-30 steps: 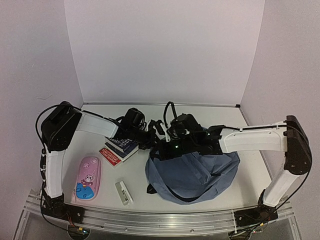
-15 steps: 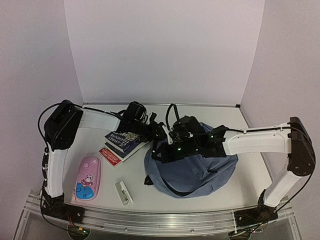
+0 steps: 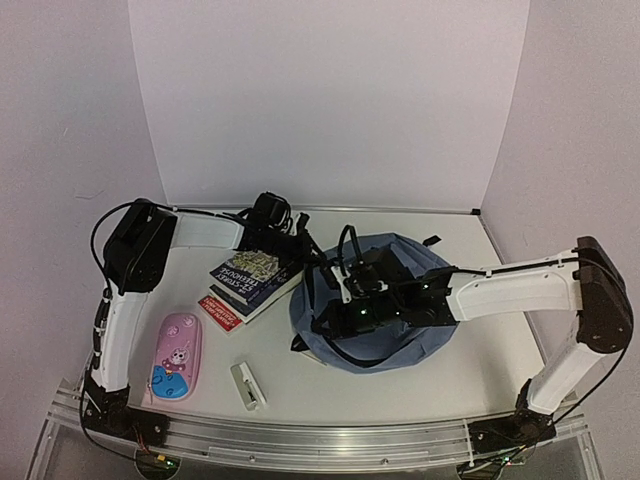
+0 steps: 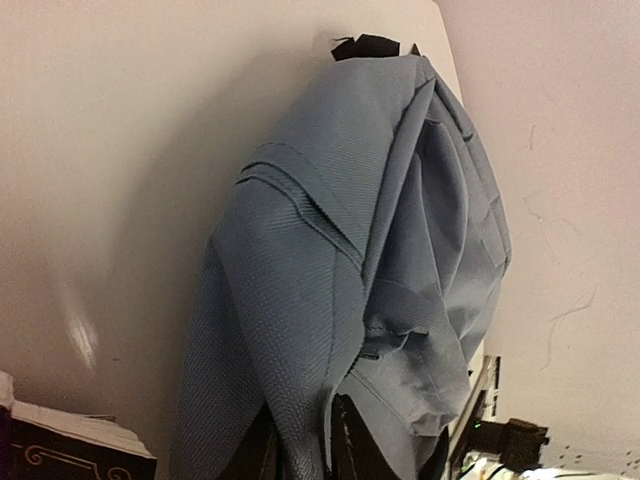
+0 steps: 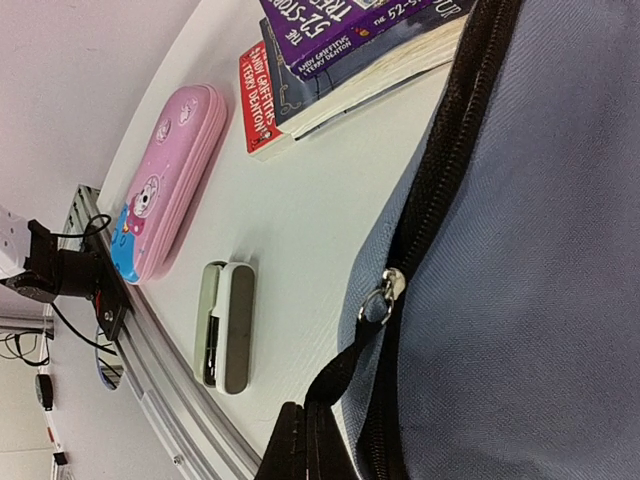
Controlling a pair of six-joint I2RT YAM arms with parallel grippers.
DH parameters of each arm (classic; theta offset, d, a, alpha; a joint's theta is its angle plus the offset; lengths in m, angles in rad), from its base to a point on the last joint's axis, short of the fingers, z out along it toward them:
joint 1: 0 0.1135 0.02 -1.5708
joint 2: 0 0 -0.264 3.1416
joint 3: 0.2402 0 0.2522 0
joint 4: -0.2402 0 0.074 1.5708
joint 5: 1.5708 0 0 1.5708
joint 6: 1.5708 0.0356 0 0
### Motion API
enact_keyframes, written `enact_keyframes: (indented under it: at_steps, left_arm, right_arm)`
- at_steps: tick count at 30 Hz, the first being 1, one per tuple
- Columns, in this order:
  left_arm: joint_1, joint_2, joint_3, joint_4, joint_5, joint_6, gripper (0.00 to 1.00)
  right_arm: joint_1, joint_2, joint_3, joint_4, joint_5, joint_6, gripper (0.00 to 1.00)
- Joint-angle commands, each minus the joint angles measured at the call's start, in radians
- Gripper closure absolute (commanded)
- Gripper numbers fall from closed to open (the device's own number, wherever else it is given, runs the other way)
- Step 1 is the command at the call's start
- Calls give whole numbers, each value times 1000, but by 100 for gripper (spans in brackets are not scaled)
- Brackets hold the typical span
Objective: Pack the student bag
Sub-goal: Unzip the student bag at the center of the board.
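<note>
The slate-blue student bag (image 3: 400, 315) lies slumped right of the table's middle. My left gripper (image 3: 305, 260) is at the bag's far-left edge. In the left wrist view its jaws (image 4: 303, 452) stand slightly apart, open, with a loose fold of the bag's fabric (image 4: 300, 300) still lying between them. My right gripper (image 3: 322, 325) is at the bag's near-left edge. It is shut (image 5: 307, 428) on the black pull strap (image 5: 345, 375) that hangs from the silver zip slider (image 5: 387, 288) on the black zip.
Three stacked books (image 3: 243, 282) lie left of the bag, close to the left wrist. A pink pencil case (image 3: 177, 357) sits near the front left. A small white-and-grey case (image 3: 248, 385) lies by the front rail (image 3: 300, 440). White walls close in the back and sides.
The bag has opened up and drawn in narrower. My right gripper has moved down and slightly toward the front with the zip strap. My left jaws have parted from their tight pinch on the fabric.
</note>
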Motion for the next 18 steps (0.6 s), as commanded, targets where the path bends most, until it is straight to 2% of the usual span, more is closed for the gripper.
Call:
enact_keyframes:
  at_steps: [1,4,5,7,9,13,18]
  left_arm:
    - [23,-92,35,-12,-94,47,58]
    - [23,-221,-69,-44,-203,58,27]
    - [23,-267,-107,-58,-246,60,20]
    - [20,-366,-189,-94,-334,46,13]
    - [11,-470,-272,-129,-408,10,9]
    - [-51,-597,-426,-140,-447,-92,9]
    - [-167,-620,-534,-60,-416,-238,10]
  right_arm:
    - [18,-63,4,29,56,24,100]
    - [18,-63,6,73,95,32,100]
    - [18,-63,6,83,101,33,100]
    - [18,-60,6,103,112,34,100]
    - [18,-57,7,116,121,35,100]
    - [18,-54,15,124,147,28,100]
    - [19,-34,25,132,147,21,100]
